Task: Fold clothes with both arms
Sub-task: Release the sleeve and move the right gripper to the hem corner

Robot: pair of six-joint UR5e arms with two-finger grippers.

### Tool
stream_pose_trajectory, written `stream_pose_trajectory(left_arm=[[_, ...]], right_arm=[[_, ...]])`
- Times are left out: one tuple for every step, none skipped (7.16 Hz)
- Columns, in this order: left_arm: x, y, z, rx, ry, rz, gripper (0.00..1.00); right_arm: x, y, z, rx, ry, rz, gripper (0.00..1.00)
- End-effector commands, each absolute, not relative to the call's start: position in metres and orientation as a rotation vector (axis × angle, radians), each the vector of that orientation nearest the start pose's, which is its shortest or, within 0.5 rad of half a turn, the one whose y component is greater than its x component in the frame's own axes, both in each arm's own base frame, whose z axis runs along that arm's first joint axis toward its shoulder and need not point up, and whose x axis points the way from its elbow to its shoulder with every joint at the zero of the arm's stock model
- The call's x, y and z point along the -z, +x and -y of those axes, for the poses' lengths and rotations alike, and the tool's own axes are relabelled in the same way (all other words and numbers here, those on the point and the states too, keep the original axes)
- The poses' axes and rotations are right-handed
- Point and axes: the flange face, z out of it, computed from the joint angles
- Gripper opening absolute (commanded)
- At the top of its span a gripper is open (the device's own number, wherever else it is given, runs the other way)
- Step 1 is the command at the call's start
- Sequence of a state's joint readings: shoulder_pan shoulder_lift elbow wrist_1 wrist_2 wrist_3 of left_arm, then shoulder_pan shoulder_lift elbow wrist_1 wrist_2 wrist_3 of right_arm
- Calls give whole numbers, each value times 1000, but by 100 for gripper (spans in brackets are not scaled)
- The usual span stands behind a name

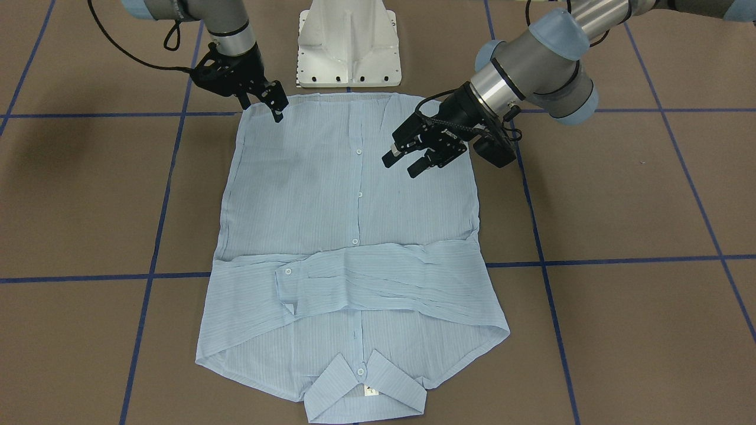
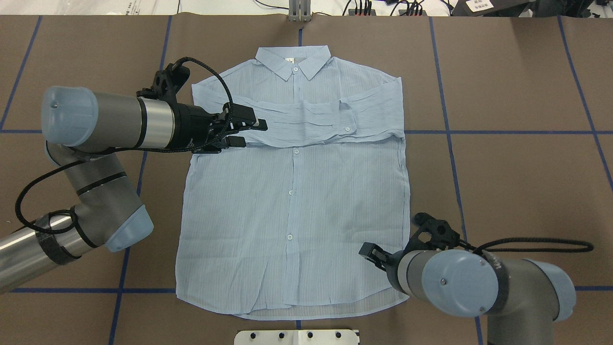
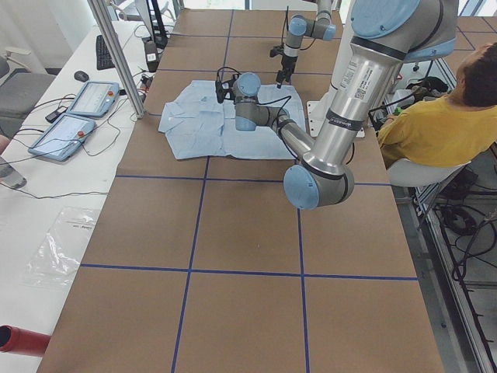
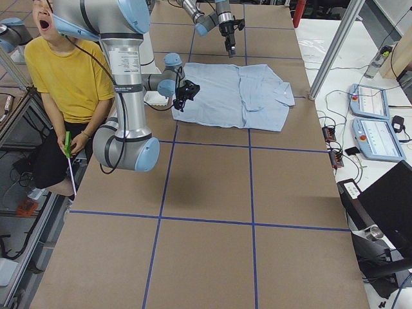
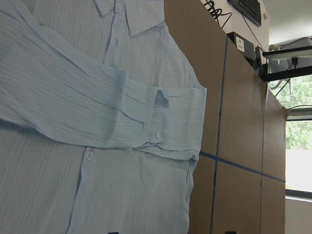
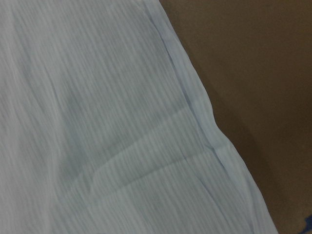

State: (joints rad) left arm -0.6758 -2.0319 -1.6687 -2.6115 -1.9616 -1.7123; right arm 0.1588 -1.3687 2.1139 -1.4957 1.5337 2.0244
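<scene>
While the shirt (image 2: 297, 191) lies flat, collar at 12 o'clock overhead, the left gripper (image 2: 254, 134) is held parted and empty over its upper-left area. The right gripper (image 1: 263, 111) is held parted at its 5 o'clock corner. A white pedestal (image 2: 297, 337) is noted at 6.

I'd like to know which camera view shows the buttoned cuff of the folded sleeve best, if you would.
The left wrist-mounted view: the cuff is close, its button plain. Overhead and front-facing views show it smaller; side views, too small to tell; the right wrist view shows only the shirt edge.
</scene>
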Motion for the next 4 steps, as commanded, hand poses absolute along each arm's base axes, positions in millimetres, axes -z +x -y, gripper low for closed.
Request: stream_pose_trajectory(left_arm=[[-237, 417, 458, 327, 127, -1594, 78], [-236, 418, 457, 327, 125, -1595, 78], [-235, 418, 457, 326, 126, -1598, 78], [-236, 419, 457, 325, 127, -1597, 78]], right_arm=[[-312, -497, 193, -593, -44, 734, 98], [-324, -498, 193, -593, -36, 705, 94], [-332, -503, 191, -589, -31, 673, 90], [-336, -506, 185, -579, -28, 647, 84]])
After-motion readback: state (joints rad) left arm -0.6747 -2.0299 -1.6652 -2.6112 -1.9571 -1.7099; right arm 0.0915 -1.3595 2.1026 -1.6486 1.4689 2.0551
